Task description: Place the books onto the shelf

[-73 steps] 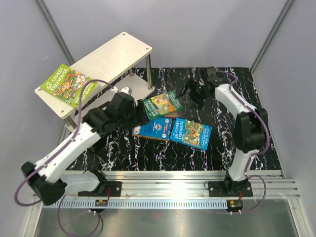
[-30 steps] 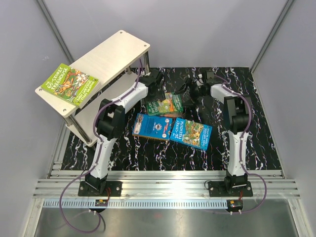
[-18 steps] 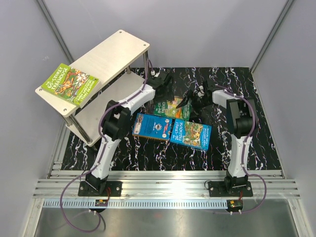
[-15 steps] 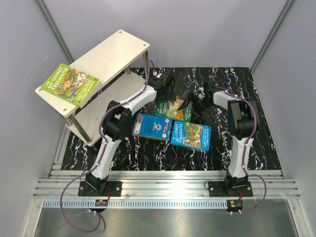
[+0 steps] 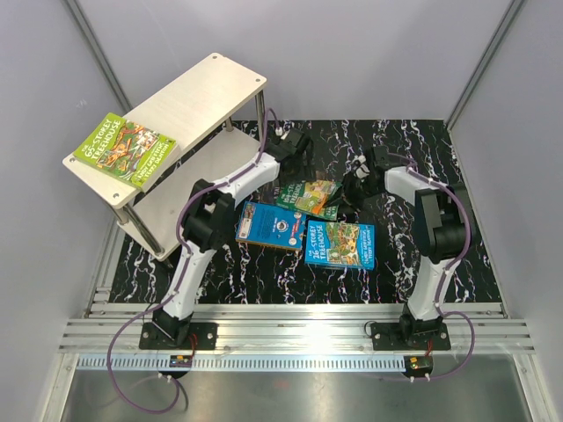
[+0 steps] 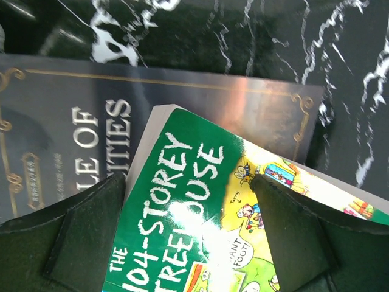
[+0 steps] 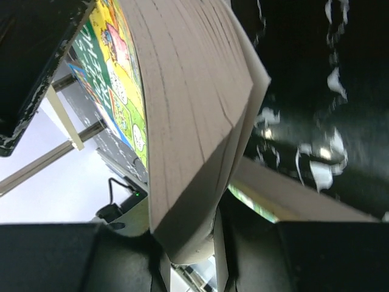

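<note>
From above, the shelf stands at the table's far left with one green book on its top board. The 104-Storey book lies at the centre, between the left tool and the right tool.

Left wrist: fingers spread apart, above that book and a dark book beneath it.

Right wrist: the right tool is clamped on the 104-Storey book's tilted page edge.
</note>
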